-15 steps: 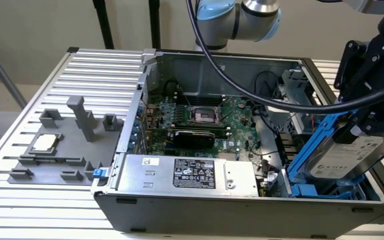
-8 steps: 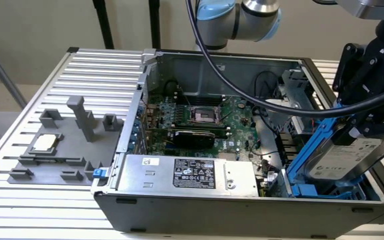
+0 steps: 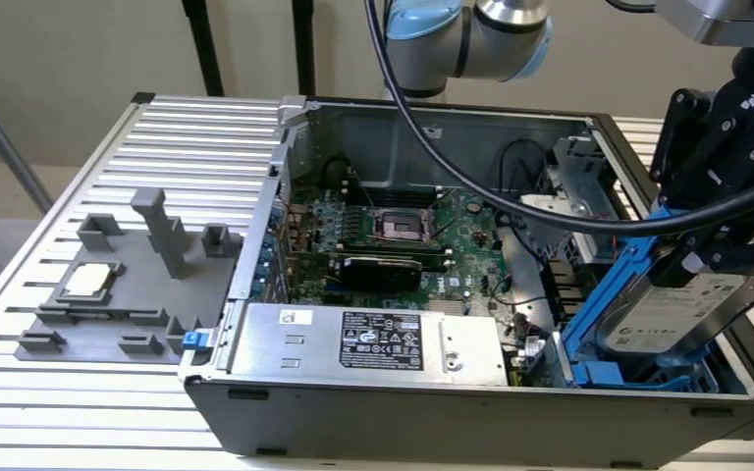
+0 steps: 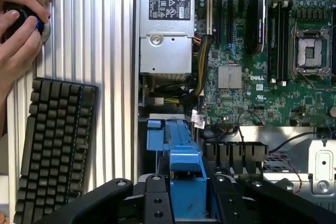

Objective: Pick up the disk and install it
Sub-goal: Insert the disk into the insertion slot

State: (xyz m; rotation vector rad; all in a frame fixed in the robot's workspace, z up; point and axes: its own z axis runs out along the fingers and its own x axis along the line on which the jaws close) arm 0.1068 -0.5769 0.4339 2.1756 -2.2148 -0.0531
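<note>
My black two-fingered claw [image 3: 694, 257] is clamped on the disk [image 3: 666, 314], a flat silver-grey metal hard drive with a white label and blue plastic carrier rails. In the wrist view my fingers [image 4: 157, 203] press on either side of the blue carrier. I hold the disk tilted: its lower end is down in the blue drive bay [image 3: 600, 373], at the near corner of the dark grey metal computer case [image 3: 350, 412] on the exterior view's right, and its upper end rises toward me. I judge the slant lets the rails follow the bay's guides, and I cannot say it is seated. The case lies on its side on the ribbed aluminium table [image 3: 193, 128] with its panel off, which I take to be why I can reach in from above. Along the case's near edge, just beside the bay, sits the large silver box with a black-and-white label [image 3: 364, 343], and the green circuit board [image 3: 391, 235] covers the floor behind it. Toward the table's edge on the exterior view's left, a grey plastic fixture [image 3: 129, 294] cradles a small square silver chip [image 3: 89, 280], probably to keep it in a fixed spot. A black keyboard [image 4: 52, 145] lies on the table beside the case, and a person's hands [image 4: 21, 35] rest on a round black knob [image 4: 23, 17]. I count one disk, one case, one silver box, one chip, one keyboard and two hands.
</note>
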